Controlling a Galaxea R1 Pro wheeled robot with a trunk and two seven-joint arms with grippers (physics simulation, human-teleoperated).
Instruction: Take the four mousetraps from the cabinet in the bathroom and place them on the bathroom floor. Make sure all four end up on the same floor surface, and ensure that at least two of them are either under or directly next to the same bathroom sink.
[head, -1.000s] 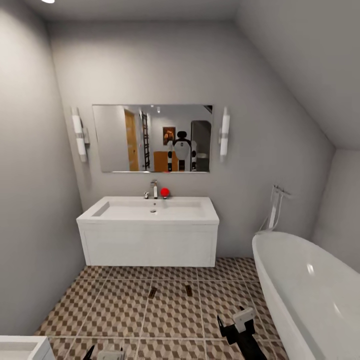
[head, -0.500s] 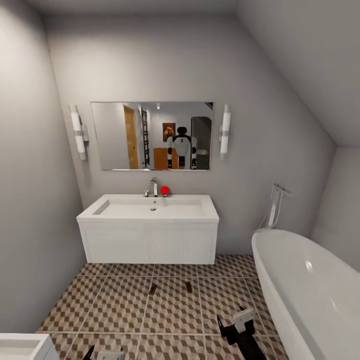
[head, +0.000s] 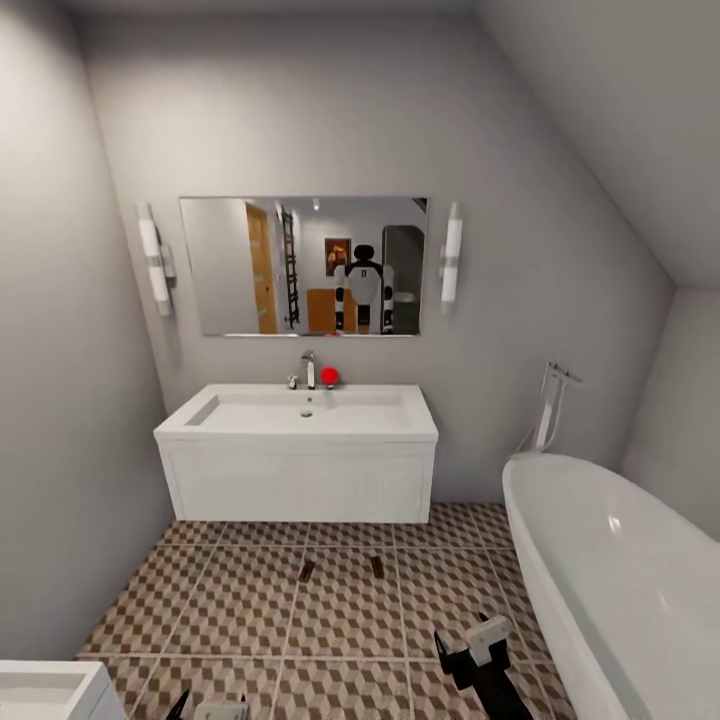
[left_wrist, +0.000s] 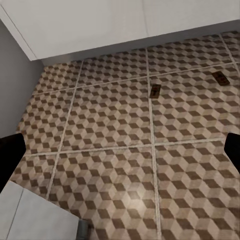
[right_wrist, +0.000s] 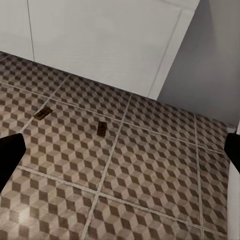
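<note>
Two mousetraps lie on the bathroom floor (head: 240, 610) just in front of the bathroom sink (head: 300, 412): one (head: 306, 571) to the left, one (head: 377, 566) to the right. In the left wrist view they are the trap (left_wrist: 155, 90) and the trap (left_wrist: 220, 77); in the right wrist view, the trap (right_wrist: 42, 114) and the trap (right_wrist: 102, 128). My left gripper (head: 215, 711) (left_wrist: 120, 152) and right gripper (head: 482, 642) (right_wrist: 120, 152) hang low over the tiles, both open and empty. The mirror (head: 303, 266) reflects the orange-brown cabinet (head: 322, 312) behind me.
An oval white bathtub (head: 610, 570) fills the right side, close to my right arm. A white unit's corner (head: 45, 692) juts in at the lower left. Grey walls close in on the left, and the ceiling slopes down on the right.
The whole picture has drifted up a little and grown slightly, so the camera has moved. The two traps on the tiles and both grippers keep their places.
</note>
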